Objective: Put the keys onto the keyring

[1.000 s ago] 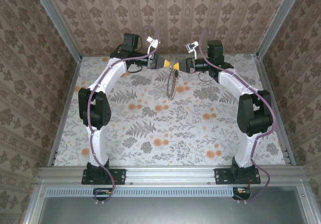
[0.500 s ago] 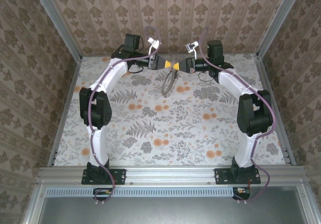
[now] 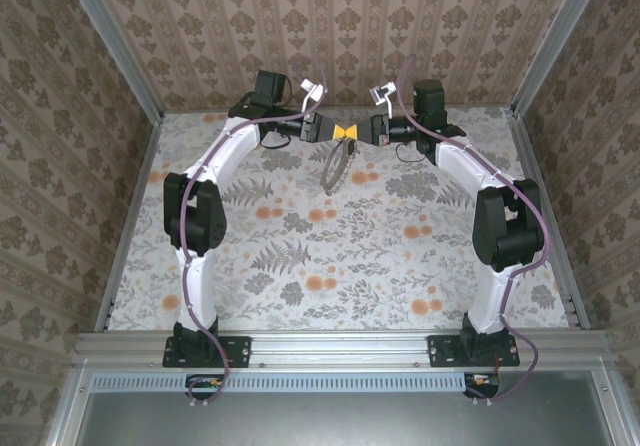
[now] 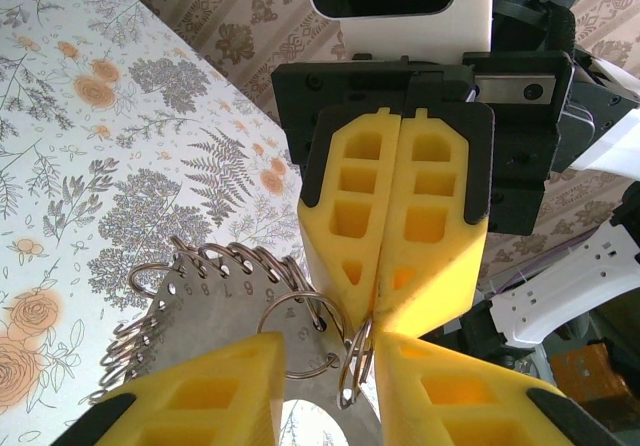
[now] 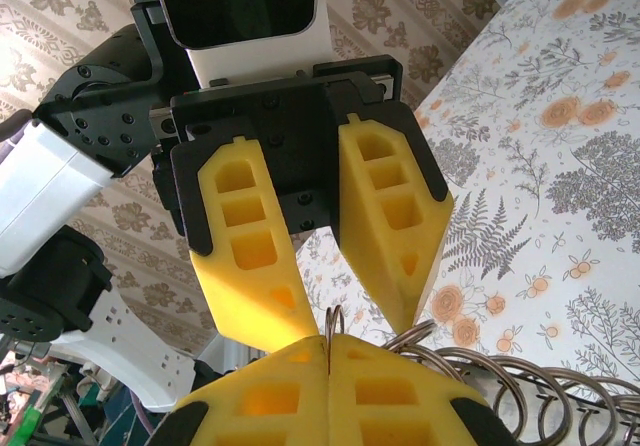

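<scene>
Left gripper [image 3: 342,131] and right gripper [image 3: 352,132] sit tip to tip at 12 o'clock over the table [image 3: 300,256]; the right one's clenched on one thin wire loop of the keyring [image 4: 215,296], which hangs at 6 o'clock from the tips; the left one's jaws are apart, straddling another loop, not squeezing anything I can see; the keyring's lower part is cut off in both wrist views and tiny from above; whether it touches the table, or carries a key, can't tell tbh.
</scene>
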{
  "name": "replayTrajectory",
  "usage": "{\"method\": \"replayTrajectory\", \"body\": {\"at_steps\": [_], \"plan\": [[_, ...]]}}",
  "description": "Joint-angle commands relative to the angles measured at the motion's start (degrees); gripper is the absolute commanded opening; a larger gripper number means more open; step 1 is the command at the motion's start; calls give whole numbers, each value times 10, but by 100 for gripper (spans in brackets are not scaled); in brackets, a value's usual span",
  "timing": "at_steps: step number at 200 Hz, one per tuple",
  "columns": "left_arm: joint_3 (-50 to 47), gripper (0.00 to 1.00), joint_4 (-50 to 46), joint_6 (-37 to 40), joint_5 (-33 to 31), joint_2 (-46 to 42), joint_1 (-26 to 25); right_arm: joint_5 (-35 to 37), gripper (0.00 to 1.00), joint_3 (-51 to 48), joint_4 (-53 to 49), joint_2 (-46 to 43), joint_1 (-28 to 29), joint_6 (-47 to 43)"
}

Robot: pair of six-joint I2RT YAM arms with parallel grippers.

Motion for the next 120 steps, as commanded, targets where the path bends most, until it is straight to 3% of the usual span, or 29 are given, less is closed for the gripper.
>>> {"method": "replayTrajectory", "body": {"at_steps": [1, 38, 99, 120], "plan": [[19, 29, 6, 12, 7, 2, -4, -15, 0, 18, 3, -11, 1, -11], [18, 28, 17, 5, 8, -2, -4, -15, 0, 17, 0, -11, 1, -14], [14, 0, 35, -6, 18, -3, -5, -15, 0, 19, 3, -10, 1, -12], [9, 0, 51, -19, 22, -4, -6, -11, 0, 20, 5, -11, 1, -7]]}}
